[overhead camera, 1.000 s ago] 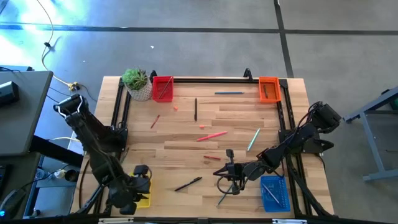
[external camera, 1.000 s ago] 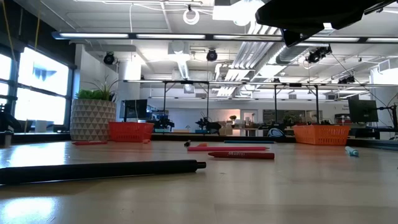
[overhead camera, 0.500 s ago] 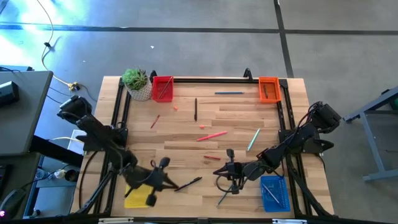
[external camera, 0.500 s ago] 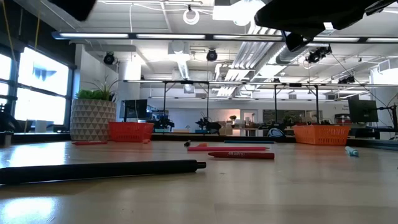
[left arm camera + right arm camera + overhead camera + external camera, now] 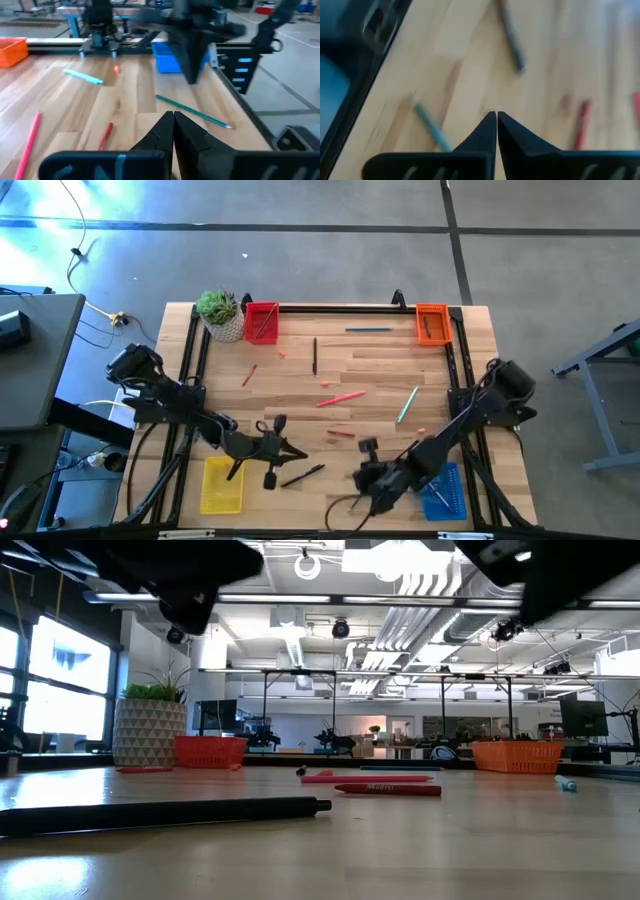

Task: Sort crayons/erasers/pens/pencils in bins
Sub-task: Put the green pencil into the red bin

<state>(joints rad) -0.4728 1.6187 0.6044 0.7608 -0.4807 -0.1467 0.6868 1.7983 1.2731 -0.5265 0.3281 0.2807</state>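
1. High view: the left gripper hangs over the bench near the black pen; the right gripper is beside the blue bin, which holds blue sticks. The yellow bin looks empty; the red bin and orange bin each hold something thin. A crayon lies mid-bench.
2. Low view: the crayon rests flat, untouched.
3. Left wrist view: fingers pressed together, empty.
4. Right wrist view: fingers closed, empty. Probably between picks; the next move calls for opening over one item.

White pot with green plant, wooden table
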